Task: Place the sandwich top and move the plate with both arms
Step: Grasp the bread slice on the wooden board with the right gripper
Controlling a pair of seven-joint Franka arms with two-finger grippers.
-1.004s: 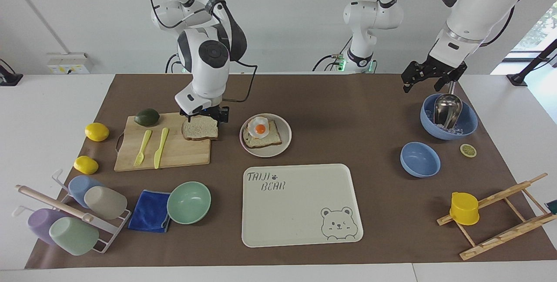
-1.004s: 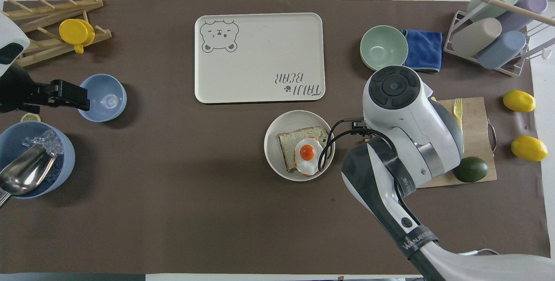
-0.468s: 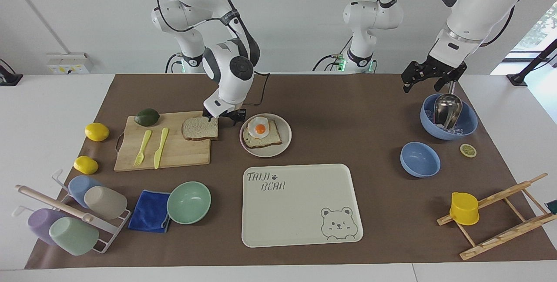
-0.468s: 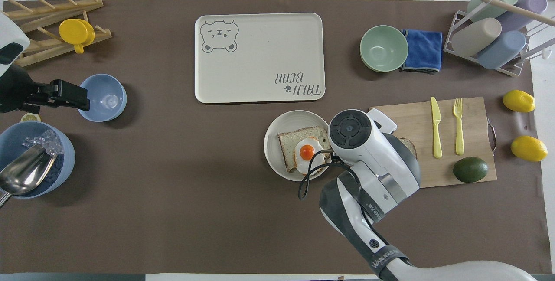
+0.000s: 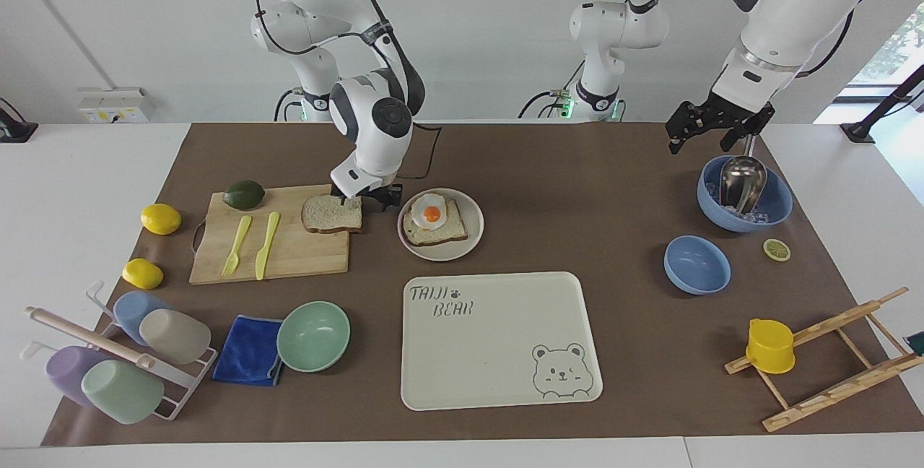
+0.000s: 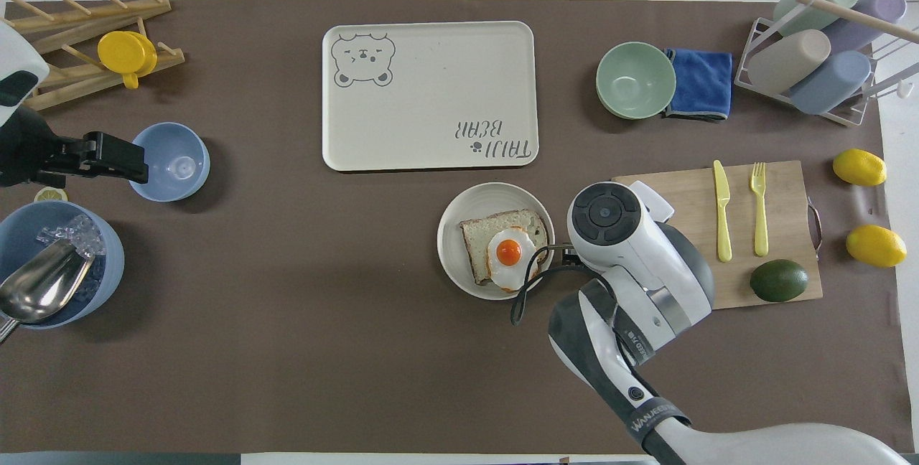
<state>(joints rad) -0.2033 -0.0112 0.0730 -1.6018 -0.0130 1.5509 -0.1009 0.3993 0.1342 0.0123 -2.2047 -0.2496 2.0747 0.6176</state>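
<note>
Brown mat (image 5: 577,186) on table: plate (image 5: 471,235) centre, tray (image 5: 498,352) at 6 o'clock, cutting board (image 5: 289,255) at 9, bowls (image 5: 696,264) at 3.

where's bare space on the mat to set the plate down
The tray is bare. So is the mat between the plate and the small blue bowl. Around the cutting board it is crowded, with the right hand at the sandwich top.

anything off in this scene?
Nothing stands out. Bread slice lies flat on the board, overhanging its edge toward the plate; right gripper is at it. Left gripper waits high up near the small blue bowl.
</note>
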